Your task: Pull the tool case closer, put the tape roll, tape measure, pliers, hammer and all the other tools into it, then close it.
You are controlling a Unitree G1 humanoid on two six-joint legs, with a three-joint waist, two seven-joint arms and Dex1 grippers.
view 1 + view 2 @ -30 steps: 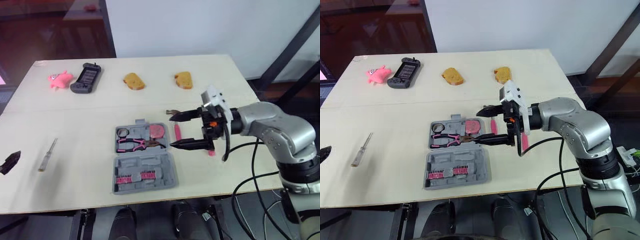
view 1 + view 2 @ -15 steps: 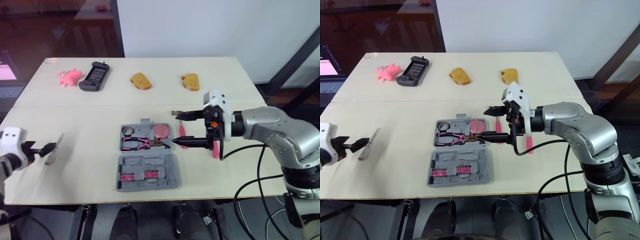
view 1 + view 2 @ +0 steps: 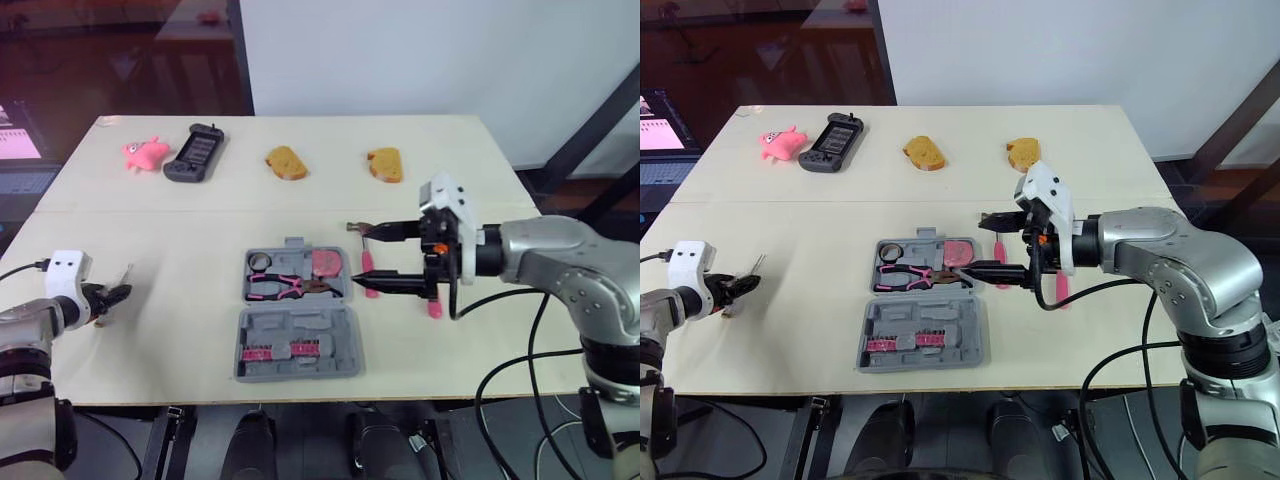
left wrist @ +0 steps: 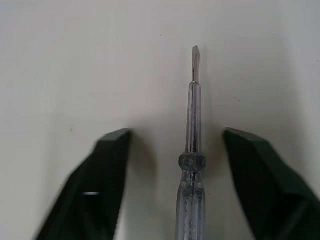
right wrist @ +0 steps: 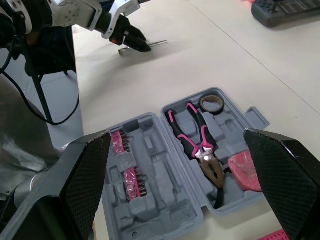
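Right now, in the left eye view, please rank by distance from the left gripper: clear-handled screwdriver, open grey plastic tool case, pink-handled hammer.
1. The clear-handled screwdriver, between the left gripper's open fingers.
2. The grey tool case, at mid-table.
3. The pink-handled hammer, just right of the case.

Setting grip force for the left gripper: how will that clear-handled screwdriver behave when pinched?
The screwdriver looks stiff: a thin metal shaft in a clear handle. Its round handle may roll or slip sideways on the table. Probably light; the open left gripper straddles it, so a gentle pinch should do.
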